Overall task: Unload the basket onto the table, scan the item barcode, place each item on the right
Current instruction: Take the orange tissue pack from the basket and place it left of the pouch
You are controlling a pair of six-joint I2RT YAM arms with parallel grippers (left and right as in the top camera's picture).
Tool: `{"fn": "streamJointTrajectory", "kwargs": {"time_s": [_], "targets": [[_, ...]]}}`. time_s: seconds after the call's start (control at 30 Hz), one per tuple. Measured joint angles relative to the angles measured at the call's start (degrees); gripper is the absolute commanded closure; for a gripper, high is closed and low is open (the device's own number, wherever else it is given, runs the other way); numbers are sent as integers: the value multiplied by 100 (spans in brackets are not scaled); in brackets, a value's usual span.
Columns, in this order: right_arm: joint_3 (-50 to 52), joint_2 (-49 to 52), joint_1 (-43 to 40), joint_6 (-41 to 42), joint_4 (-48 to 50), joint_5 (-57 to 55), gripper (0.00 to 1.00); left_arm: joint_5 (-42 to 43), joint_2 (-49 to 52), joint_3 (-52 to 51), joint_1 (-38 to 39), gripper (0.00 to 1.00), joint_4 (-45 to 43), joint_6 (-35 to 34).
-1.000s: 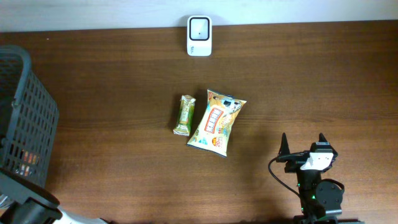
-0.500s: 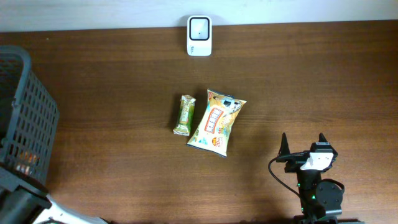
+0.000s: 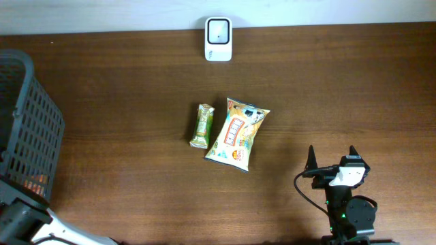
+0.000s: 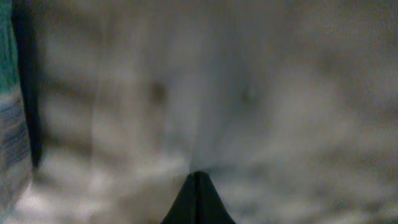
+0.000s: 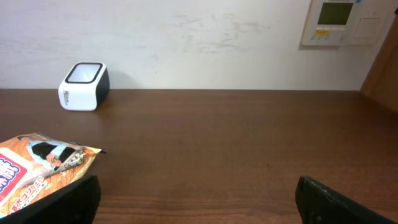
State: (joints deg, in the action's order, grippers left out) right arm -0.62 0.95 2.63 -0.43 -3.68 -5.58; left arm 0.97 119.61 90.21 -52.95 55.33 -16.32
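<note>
Your left gripper (image 4: 198,198) closed, view blurred. Your right gripper (image 3: 332,155) wide, near right; snack bag (image 3: 237,133), green bar (image 3: 201,126) centre of bench (image 3: 340,88).

Dark mesh basket (image 3: 30,129) at table (image 3: 354,95) left edge; control panel (image 5: 341,22) on wall (image 5: 186,43).

Right arm (image 3: 349,207), lower right of overhead: I see a black housing, a white block (image 3: 346,175) at the wrist, a thin black cable (image 3: 297,182) looping off its left, and green lights (image 3: 340,216) lower down. Right gripper (image 3: 332,155): black pointed fingers. Left arm (image 3: 20,221), lower left: black, then white. Left gripper (image 4: 198,198): a dark wedge.
</note>
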Motion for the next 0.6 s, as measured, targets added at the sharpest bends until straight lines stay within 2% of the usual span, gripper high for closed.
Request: {"fn": "streamJointTrajectory", "kwargs": {"time_s": [0.07,0.1,0.2,0.27,0.3,0.33,0.37,0.4,0.6], "targets": [[0,0,0,-4,0,0,1,15,-33,422,0,41,304,0],[0,0,0,-4,0,0,1,13,-79,487,0,29,372,31],[0,0,0,-4,0,0,1,15,-188,348,0,28,605,284],[0,0,0,-2,0,0,1,20,-190,-72,0,28,564,348],[0,0,0,0,0,-2,1,2,-195,-382,0,36,562,398],[0,0,0,-2,0,0,1,7,-240,-444,0,57,511,435],[0,0,0,-4,0,0,1,-33,-267,-496,0,95,511,479],[0,0,0,-2,0,0,1,-44,-273,-505,-2,100,511,503],[0,0,0,-4,0,0,1,-15,-280,-308,-7,100,542,538]]}}
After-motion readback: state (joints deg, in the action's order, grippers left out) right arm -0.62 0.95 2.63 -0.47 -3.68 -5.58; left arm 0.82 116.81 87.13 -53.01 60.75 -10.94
